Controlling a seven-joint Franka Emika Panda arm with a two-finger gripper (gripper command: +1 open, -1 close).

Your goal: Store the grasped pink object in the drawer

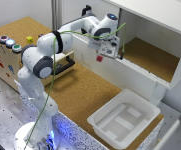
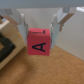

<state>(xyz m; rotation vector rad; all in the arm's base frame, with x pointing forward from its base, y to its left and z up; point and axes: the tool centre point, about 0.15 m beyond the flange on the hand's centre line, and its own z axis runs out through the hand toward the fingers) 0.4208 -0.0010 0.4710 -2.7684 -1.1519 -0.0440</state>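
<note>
We cannot see much of the drawer [image 1: 65, 66]: the arm's white links cross in front of it, and only a strip of its pale front and black bar handle shows past the elbow, so we cannot tell how far it stands open. It lies well apart from the end effector [image 1: 101, 56], lower and toward the exterior view's left.

The end effector's fingers are small and blurred in the exterior view. In the wrist view we see them pinching the pink block [image 2: 39, 42] from two opposite sides, with a black letter A on the face toward the camera. The block hangs in the air, clear of the cork-topped bench [image 1: 85, 90] beneath it.

Just beside the end effector, toward the exterior view's right, stands the white cupboard [image 1: 155, 45], its door edge and black handle close by. Its upper and right parts are cut off by the frame.

Below and further right, a white tub [image 1: 124, 119] sits at the bench's edge, well apart. Between it and the drawer the cork lies bare. A yellow cube [image 1: 29, 38] sits on the cabinet top and three round buttons [image 1: 10, 43] are set into its front, far on the drawer's side.
</note>
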